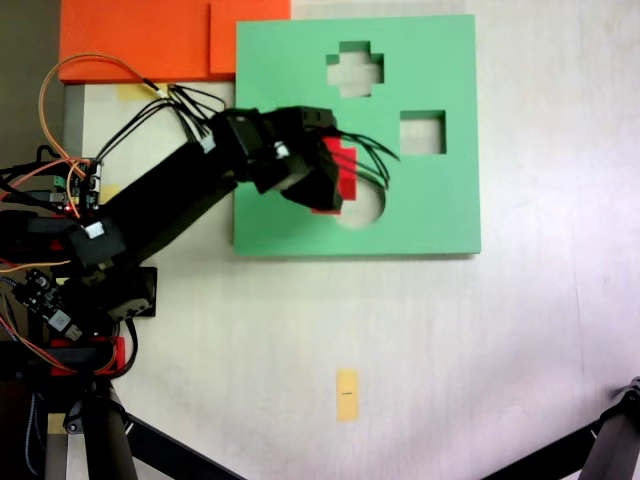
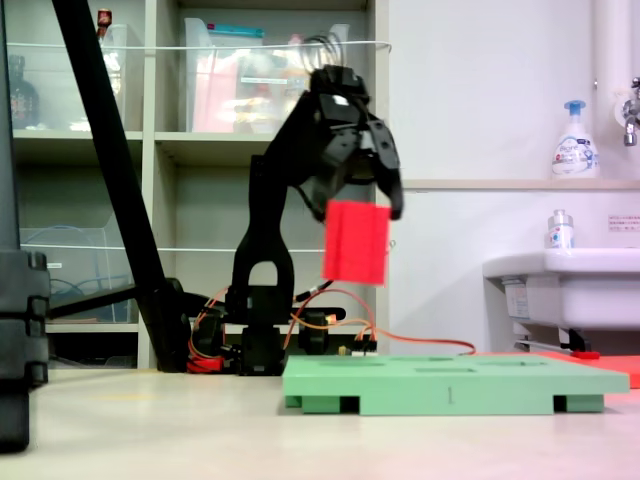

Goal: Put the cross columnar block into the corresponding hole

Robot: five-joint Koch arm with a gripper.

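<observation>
The end effector (image 2: 358,205) grips the red block (image 2: 357,242) by its top, holding it in the air well above the green board (image 2: 455,384) on the counter (image 1: 420,340). From above, the block (image 1: 343,178) hangs over the board (image 1: 290,220) beside its rounded cutout (image 1: 368,212). The plus-shaped hole (image 1: 355,70) lies near the board's far edge, the square cutout (image 1: 423,132) between them.

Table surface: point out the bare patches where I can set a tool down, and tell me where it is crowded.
In the fixed view from above, bare table lies below and right of the green board, apart from a small yellow tape mark. It is crowded at left, around the arm's base and wires, and over the board, where the gripper holds the red block aloft.
</observation>
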